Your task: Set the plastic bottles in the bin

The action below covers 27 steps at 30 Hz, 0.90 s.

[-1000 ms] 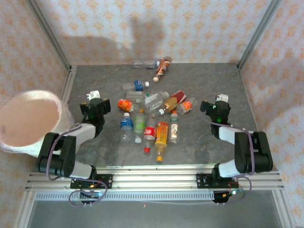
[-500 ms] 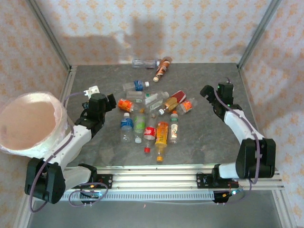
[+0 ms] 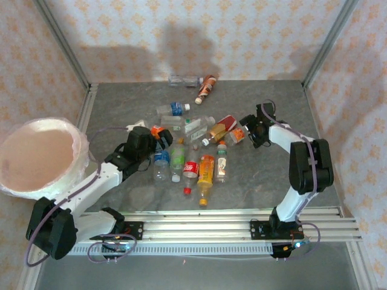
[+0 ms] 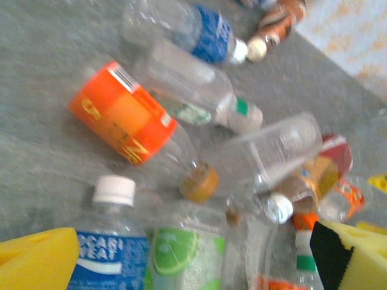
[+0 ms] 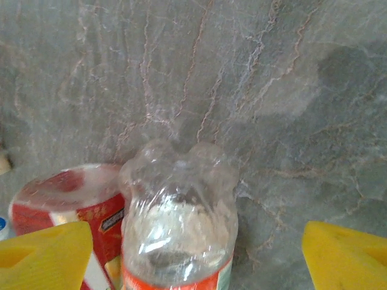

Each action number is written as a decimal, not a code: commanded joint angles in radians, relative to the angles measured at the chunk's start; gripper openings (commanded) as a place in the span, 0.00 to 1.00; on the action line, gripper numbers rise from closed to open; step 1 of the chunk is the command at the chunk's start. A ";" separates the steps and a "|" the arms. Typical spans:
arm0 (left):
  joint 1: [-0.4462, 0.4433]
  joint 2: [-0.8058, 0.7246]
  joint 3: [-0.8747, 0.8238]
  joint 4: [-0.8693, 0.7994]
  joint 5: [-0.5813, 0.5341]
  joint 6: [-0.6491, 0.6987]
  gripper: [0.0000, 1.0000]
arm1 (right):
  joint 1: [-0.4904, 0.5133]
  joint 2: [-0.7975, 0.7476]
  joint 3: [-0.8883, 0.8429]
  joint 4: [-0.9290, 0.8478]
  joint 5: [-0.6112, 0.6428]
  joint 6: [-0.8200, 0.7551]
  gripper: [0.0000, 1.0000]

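Desk [image 3: 266, 181] of grey marbled finish stands in a booth with pale walls printed in an orange flower pattern and metal posts at the far corners. The plastic bottles [image 3: 193, 148] lie heaped at mid-desk, and everything else is placed from that heap. Bare desk runs wide to its right and along its near side up to the rail. Behind the heap, by the back wall, a clear bottle [image 3: 183, 79] and a brown bottle [image 3: 207, 88] lie apart from the rest. Left of the heap, past the desk's edge, sits the bin [image 3: 17, 188], its bag open.

The left tool [image 3: 159, 136] hangs over the heap's left flank, fingers spread wide, above an orange-labelled bottle [image 4: 124, 115] and a blue-labelled bottle [image 4: 109, 257]. The right tool [image 3: 248, 130] is at the heap's right fringe, fingers wide on either side of a crumpled clear bottle [image 5: 178, 211] without touching it. A red-labelled bottle [image 5: 63, 202] lies against that one.
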 commanded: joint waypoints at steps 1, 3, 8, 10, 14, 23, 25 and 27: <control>-0.048 0.016 0.062 -0.052 0.025 0.034 1.00 | 0.011 0.056 0.054 0.030 0.027 0.064 0.88; -0.066 0.023 0.061 -0.040 0.019 0.042 1.00 | 0.017 0.078 0.064 0.034 0.044 0.073 0.85; -0.072 0.036 0.045 0.026 0.058 0.030 1.00 | 0.019 0.091 0.038 0.063 0.078 0.070 0.72; -0.074 0.041 0.041 0.054 0.080 0.032 1.00 | 0.019 0.086 0.020 0.077 0.091 0.062 0.64; -0.084 0.068 0.067 0.059 0.109 0.055 1.00 | 0.019 0.036 -0.028 0.101 0.138 0.058 0.59; -0.115 0.149 0.183 0.043 0.130 0.137 1.00 | 0.019 -0.258 -0.097 0.103 0.250 -0.117 0.47; -0.120 0.179 0.222 0.042 0.154 0.163 1.00 | 0.019 -0.326 -0.101 0.103 0.259 -0.164 0.46; -0.128 0.216 0.265 0.055 0.197 0.187 1.00 | 0.021 -0.391 -0.106 0.131 0.229 -0.209 0.46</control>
